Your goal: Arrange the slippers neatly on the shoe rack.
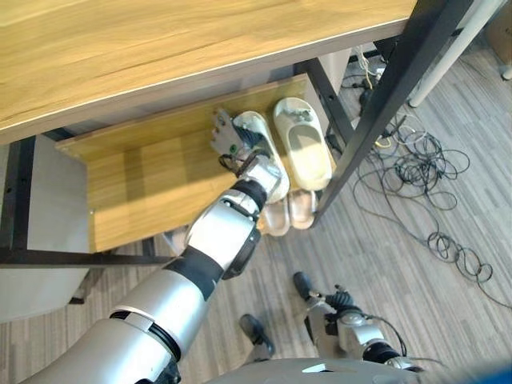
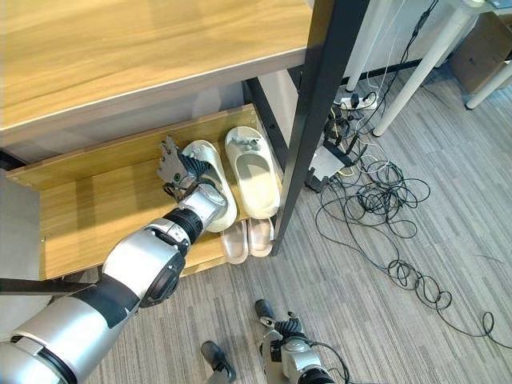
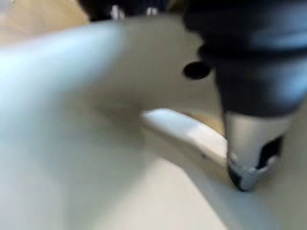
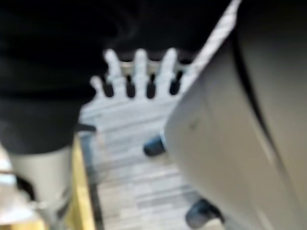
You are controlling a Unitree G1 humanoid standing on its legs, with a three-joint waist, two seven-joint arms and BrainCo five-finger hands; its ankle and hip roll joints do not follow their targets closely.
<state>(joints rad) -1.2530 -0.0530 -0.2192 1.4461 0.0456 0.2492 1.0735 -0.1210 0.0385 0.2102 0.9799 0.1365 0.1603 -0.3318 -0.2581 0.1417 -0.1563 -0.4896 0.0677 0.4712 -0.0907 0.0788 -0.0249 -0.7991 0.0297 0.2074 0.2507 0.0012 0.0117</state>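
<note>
With the left hand [image 2: 178, 170] laid on the left cream slipper [image 2: 210, 152] at the shelf's [image 2: 88, 208] right end, grip unreadable, it should be nudged parallel to its mate [image 2: 254, 172].

Left arm: extended forward and downward from the lower left of the head views, silver-grey forearm leading to the dark ribbed wrist cover. Left hand [image 1: 230, 138] is at full reach, back of the hand facing up, fingers pointing away from the body. Its own wrist view shows one silver finger [image 3: 249, 148] with a dark tip pointing straight down; the hand's fingers are mostly spread.

Right arm: hanging low beside the body. Right hand [image 4: 139, 76] appears in its own wrist view with fingers straight, spread and relaxed, holding nothing, pointing toward the floor.
</note>
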